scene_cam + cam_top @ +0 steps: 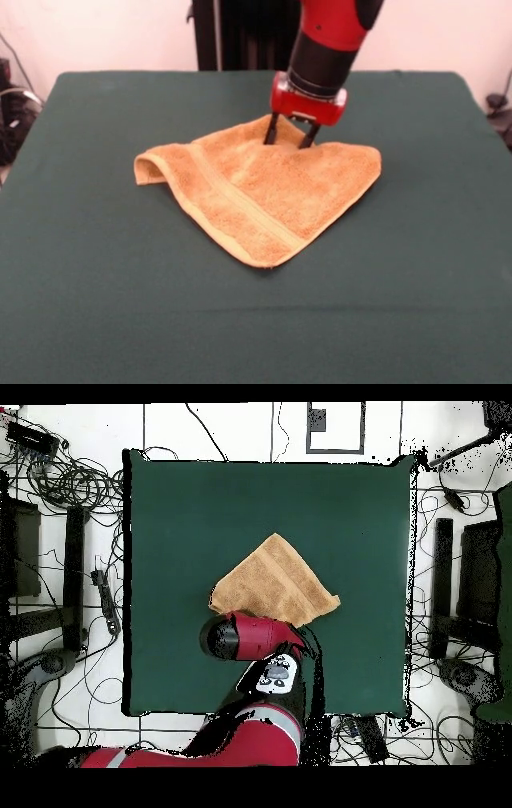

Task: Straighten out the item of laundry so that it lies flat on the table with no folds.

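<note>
1. The front view shows the 2 dark fingers (287, 134) of the red and black arm (324, 48) standing apart, their tips pressed into the far edge of the small orange-tan terry-cloth towel (260, 188); they look spread rather than clenched, with no cloth pinched between them. The overhead view hides the fingers under the arm (245, 636).
2. The front view shows the towel's left corner curled up and over itself, and the flat woven band running diagonally toward the near corner.
3. The towel (272, 581) lies near the middle of the dark green cloth-covered counter (180, 504) — well apart from every edge, bare green all around.
4. It lies folded into a rough triangle, long side toward the arm, its point facing away.
</note>
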